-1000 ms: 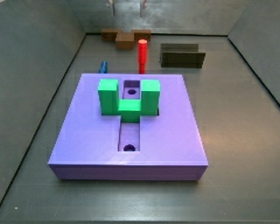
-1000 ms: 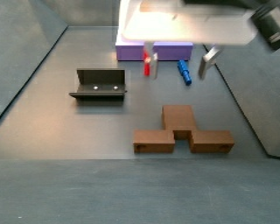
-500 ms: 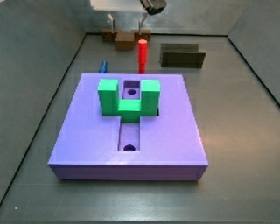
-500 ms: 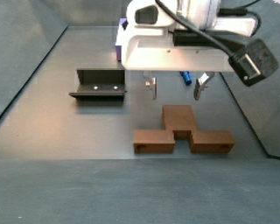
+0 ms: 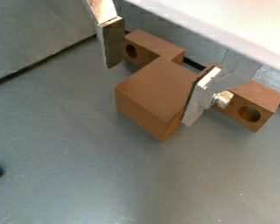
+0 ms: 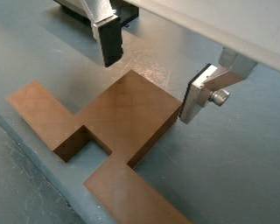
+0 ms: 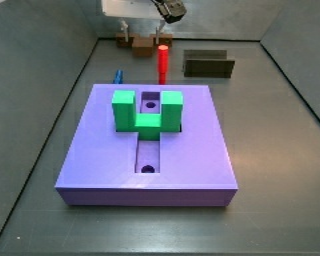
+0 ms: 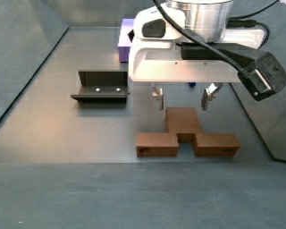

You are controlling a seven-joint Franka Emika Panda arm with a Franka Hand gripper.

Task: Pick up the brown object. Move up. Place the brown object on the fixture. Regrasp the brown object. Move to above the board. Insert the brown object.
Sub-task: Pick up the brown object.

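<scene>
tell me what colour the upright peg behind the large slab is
Red peg, clearest in a side view.

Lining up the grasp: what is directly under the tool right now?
The tool hangs open over the brown object, its fingers either side of the middle stem in both wrist views. Only grey floor shows around it; what lies beneath the object is hidden.

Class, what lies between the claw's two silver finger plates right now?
In both wrist views, the stem of the brown wooden T-shaped object lies between the open claw's fingers, apparently not yet clamped.
</scene>
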